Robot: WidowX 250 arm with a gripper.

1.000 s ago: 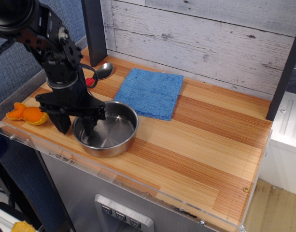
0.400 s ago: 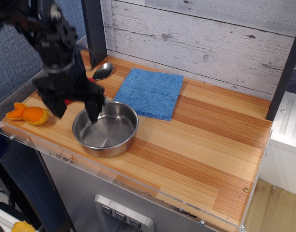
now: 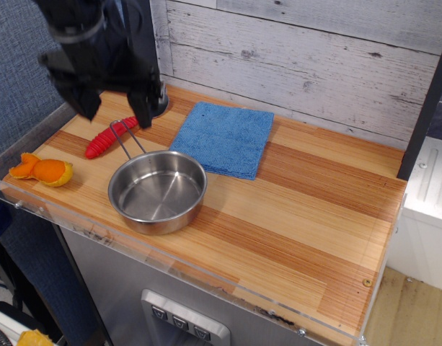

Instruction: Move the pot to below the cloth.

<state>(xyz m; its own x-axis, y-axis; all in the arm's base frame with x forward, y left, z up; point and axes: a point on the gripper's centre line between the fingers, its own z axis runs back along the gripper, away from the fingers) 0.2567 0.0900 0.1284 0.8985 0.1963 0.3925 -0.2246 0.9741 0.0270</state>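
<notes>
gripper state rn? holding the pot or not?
Gripper: open, holding nothing, raised clear of the pot, which sits on the table beside the cloth.

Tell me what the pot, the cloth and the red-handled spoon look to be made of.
The pot: polished metal, likely stainless steel, judging by its mirror-like reflections and thin wire handle. The cloth: soft blue fabric with a nubby pile, probably microfibre. The spoon: a matte red handle, seemingly plastic or rubber; its bowl is hidden behind the tool, so its material can't be told.
</notes>
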